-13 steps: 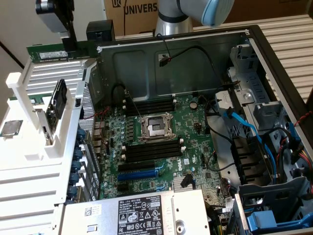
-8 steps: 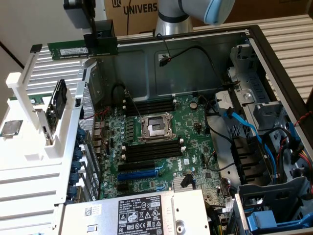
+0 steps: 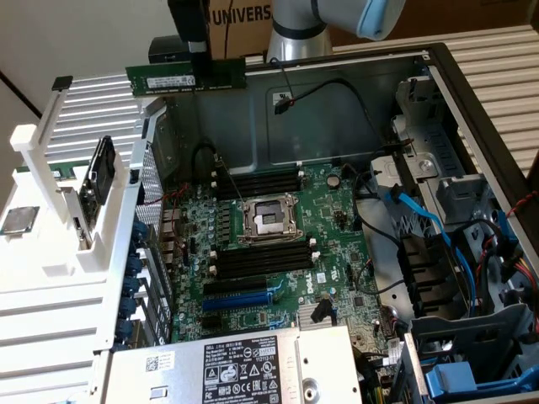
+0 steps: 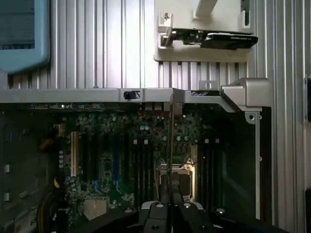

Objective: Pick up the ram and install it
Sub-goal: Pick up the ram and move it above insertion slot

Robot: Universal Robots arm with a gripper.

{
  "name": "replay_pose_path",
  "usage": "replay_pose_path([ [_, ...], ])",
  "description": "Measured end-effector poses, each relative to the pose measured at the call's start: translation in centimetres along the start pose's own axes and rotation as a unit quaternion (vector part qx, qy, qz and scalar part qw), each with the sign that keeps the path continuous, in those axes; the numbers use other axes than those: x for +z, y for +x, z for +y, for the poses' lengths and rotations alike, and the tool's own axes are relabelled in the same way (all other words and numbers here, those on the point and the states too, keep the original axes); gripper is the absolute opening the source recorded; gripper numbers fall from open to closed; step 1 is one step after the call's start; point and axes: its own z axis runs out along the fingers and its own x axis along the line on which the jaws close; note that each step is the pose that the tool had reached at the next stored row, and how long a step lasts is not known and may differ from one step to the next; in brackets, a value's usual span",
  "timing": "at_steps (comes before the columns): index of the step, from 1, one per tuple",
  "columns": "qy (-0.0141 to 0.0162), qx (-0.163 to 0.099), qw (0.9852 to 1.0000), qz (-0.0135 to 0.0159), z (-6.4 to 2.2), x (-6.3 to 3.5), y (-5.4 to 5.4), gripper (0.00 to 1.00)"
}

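The gripper [image 3: 200, 67] pinches the ram [image 3: 160, 81] and holds it high over the board [image 3: 337, 227]. It is the carrying step, I think; the ram needs lining up with a slot [image 3: 261, 179]

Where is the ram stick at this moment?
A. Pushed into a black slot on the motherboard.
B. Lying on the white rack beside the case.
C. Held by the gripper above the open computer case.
C: the gripper is closed on the ram stick, which is level, up over the computer case.
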Motion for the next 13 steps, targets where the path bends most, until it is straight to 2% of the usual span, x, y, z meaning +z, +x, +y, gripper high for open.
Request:
replay_pose_path([
  [3,-0.0007,0.0,1.0,0.0,-1.37,-0.07,0.0,0.13],
  [4,-0.0008,0.0,1.0,0.0001,-2.25,-0.1,0.0,0.13],
  [10,-0.0015,-0.001,1.0,0.0001,-4.9,-0.16,0.2,0.13],
  [11,-0.0014,-0.001,1.0,0.0,-5.85,-0.18,0.4,0.13],
  [13,-0.0015,-0.001,1.0,0.0001,-6.44,-0.2,0.7,0.13],
])
